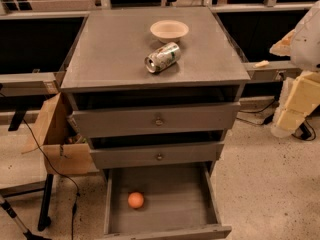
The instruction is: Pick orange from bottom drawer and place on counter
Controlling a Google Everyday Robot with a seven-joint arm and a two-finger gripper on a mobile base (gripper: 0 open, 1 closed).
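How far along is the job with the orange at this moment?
Done: the bottom drawer stands pulled open. In hand: nothing, as the gripper is open and empty. Left: the orange lies on the drawer floor, so both picking it up and placing it on the counter remain.

Orange: small, round, smooth, bright. Resting on plain grey floor of bottom drawer, left of centre, clear of the walls. Drawer pulled open, low-sided. Worktop: flat matte grey cabinet top. Hand in view at the right edge.
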